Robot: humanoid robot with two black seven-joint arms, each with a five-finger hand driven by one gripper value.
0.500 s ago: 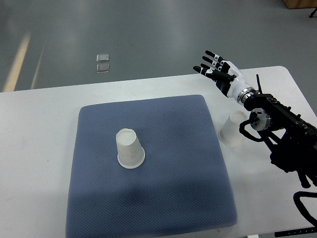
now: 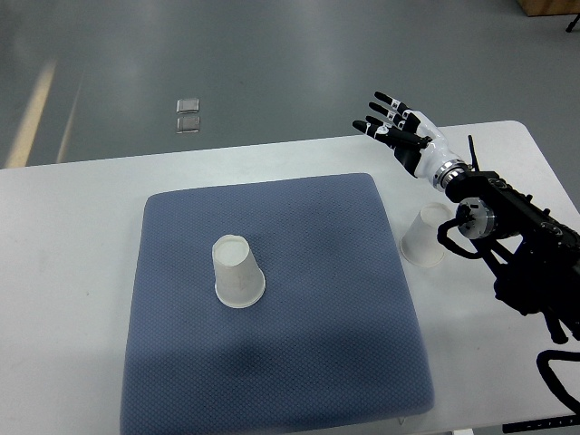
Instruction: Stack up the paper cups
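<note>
So from the top view, the robot's black-and-white right hand (image 2: pixel 396 127) is up over the far right part of the white table (image 2: pixel 72 236), fingers spread wide and holding nothing at all. One upside-down white paper cup (image 2: pixel 238 272) sits on the blue-grey padded mat (image 2: pixel 281 299), left of centre. The other white paper cup (image 2: pixel 424 236), also upside down, stands off the mat on the bare table, just beside the mat's right edge and tucked right up against the black forearm, well apart from the first cup. Looks to me like nothing is picked up yet, so we're at the very start. Next move probably means bringing the hand back down to that nearer cup and closing around it. Left arm isn't showing.
</note>
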